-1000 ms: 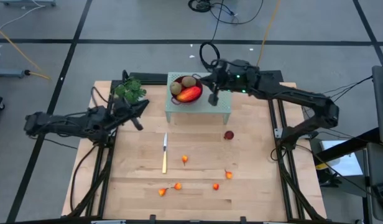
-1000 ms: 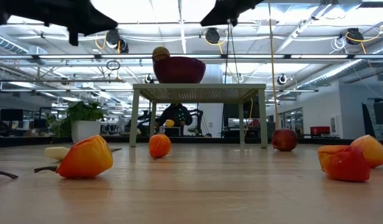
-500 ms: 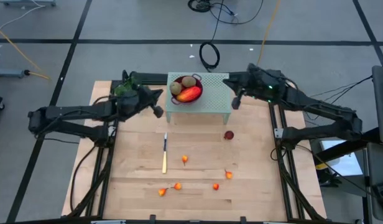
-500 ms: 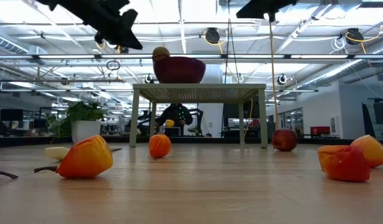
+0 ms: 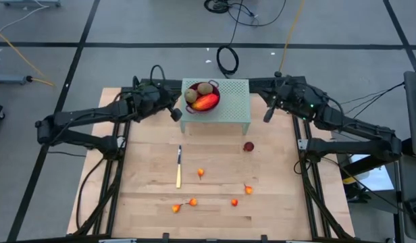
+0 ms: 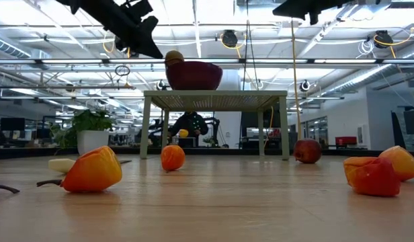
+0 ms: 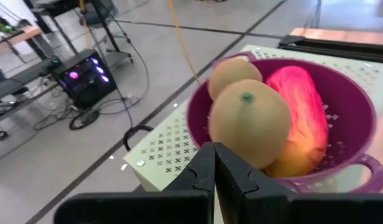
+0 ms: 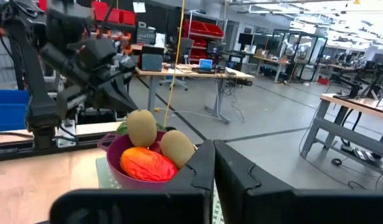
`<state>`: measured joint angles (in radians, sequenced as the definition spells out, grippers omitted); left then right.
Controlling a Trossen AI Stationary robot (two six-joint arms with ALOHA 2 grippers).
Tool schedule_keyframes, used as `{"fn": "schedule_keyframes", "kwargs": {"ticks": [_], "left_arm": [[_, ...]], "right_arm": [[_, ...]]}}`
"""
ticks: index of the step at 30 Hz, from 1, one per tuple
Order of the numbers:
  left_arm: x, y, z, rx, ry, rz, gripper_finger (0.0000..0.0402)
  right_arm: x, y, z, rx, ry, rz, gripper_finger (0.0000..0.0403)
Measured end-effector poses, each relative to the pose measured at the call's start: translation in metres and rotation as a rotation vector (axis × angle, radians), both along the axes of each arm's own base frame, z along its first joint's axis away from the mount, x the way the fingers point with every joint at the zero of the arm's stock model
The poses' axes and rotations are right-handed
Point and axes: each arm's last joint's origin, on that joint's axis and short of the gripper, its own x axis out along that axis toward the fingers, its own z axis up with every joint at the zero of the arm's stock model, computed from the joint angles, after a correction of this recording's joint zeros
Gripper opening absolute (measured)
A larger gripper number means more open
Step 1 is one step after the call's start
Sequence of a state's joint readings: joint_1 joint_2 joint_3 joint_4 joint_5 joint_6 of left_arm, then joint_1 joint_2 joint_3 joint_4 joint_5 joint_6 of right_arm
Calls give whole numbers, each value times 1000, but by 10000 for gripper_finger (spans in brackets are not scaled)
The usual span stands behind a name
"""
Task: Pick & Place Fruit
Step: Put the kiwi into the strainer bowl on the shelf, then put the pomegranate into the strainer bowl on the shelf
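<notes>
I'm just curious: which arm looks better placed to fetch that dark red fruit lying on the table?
Probably the right. The dark red fruit lies on the right gripper's side of the stand; the left gripper hovers across it by the bowl.

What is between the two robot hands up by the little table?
In the high view, the purple bowl of fruit on the green stand sits between the shut left gripper and the shut right gripper.

**No legible writing in any view**

No text, label, brand, number or sign could be read anywhere in the four views. Whatever marks stood on the monitors, red bins and equipment in the room beyond the table were too small and blurred to make out.
</notes>
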<state>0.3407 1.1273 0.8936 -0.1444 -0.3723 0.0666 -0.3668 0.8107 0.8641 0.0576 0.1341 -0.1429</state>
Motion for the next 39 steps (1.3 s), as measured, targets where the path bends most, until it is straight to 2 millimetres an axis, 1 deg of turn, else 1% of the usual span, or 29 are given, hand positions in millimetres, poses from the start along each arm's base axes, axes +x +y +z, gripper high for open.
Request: {"fn": "schedule_keyframes", "kwargs": {"ticks": [5, 11, 15, 20, 22, 27, 32, 36, 39], "left_arm": [[1, 3, -1, -10, -1, -35, 9], [1, 5, 0, -9, -12, -34, 4], [5, 7, 0, -4, -42, -50, 9], [17, 10, -9, -22, -27, -80, 3], [19, 11, -9, -28, -28, -76, 6], [22, 12, 16, 31, -74, -64, 2], [21, 13, 40, 77, -41, -56, 3], [11, 9, 58, 24, -17, -34, 5], [1, 2, 70, -17, -52, -36, 6]], "right_arm": [[-12, 5, 1, 5, 12, 0, 1], [-24, 9, 7, -7, -18, 0, 1], [-26, 10, 7, -8, -23, 0, 1], [-26, 10, 7, -8, -21, 0, 1], [-26, 10, 7, -6, -18, 0, 1], [-26, 10, 7, -6, -16, 0, 1], [-26, 10, 6, -5, -13, 0, 1], [-26, 10, 4, 4, 9, 0, 1], [-26, 10, 0, 20, 49, 1, 1]]}}
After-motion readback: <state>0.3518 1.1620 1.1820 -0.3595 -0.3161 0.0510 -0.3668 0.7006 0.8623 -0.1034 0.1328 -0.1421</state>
